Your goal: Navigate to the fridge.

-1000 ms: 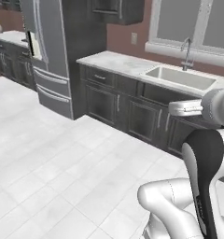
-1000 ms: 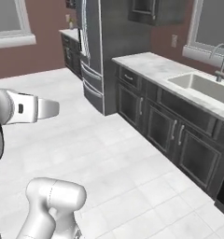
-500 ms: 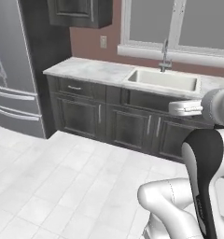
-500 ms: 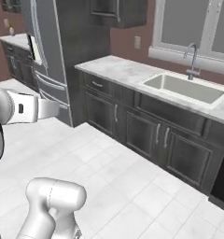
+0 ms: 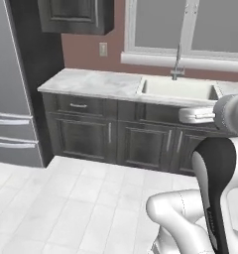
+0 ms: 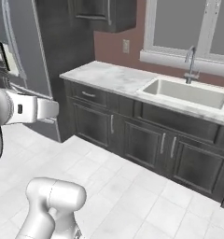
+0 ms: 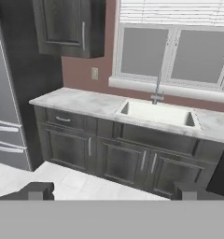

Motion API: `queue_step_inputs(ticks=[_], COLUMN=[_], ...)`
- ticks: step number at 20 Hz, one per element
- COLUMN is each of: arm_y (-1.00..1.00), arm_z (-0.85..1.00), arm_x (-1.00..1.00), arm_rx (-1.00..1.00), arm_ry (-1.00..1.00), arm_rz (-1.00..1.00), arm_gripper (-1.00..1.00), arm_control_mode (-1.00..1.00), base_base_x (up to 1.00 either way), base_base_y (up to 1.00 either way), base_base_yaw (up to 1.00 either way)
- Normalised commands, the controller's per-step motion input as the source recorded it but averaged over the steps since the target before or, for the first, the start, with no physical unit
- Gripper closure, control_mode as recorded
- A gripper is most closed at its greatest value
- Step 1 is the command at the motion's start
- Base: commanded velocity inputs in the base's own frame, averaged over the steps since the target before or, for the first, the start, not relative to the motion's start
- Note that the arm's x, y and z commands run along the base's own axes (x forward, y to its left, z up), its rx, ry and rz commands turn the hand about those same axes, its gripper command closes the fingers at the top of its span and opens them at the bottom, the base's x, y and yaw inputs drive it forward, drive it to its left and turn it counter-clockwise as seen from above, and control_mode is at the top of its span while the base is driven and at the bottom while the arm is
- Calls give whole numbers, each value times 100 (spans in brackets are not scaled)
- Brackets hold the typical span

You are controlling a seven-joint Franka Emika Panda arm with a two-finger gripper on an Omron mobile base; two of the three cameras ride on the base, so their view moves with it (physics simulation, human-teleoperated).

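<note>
Swung further right since half a second ago: whole scene slid leftward in both base views, camera motion and not motion of the kitchen's things. Now pushed to the far left edge of the left base view, fridge (image 5: 9, 89), grey steel, with two bottom drawers showing; likewise at the left edge of the hand view (image 7: 4, 93) and at the upper left of the right base view (image 6: 20, 42), with the recessed dispenser partly showing there behind the arm. Just right of the fridge, separated by a dark tall panel, marble-topped surface (image 5: 96, 82) over dark wood-grain base cabinets (image 5: 111, 139). Set into that surface, pale sink (image 5: 178, 89) with a chrome faucet (image 5: 176, 62) behind it, under a white-framed window (image 5: 190, 30). On the reddish wall, left of the window, an outlet plate (image 5: 103, 49); above it, a dark wall cabinet (image 5: 76, 15). Underfoot, white tiled floor (image 5: 66, 203). Pincer (image 7: 109, 191) held well apart, one dark fingertip at each lower corner of the hand view, nothing between, facing the sink cabinets rather than the fridge.
</note>
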Motion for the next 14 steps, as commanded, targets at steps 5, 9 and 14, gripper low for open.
queue_step_inputs(ticks=[5, 9, 14], arm_y=[0, 0, 0], arm_z=[0, 0, 0], arm_x=[0, 0, 0], arm_rx=[0, 0, 0], arm_ry=[0, 0, 0], arm_rz=[0, 0, 0], arm_gripper=[-100, -100, -100], arm_control_mode=[100, 100, 100], base_base_x=[86, 83, 75], base_base_y=[100, 100, 100], base_base_yaw=[-19, -22, -26])
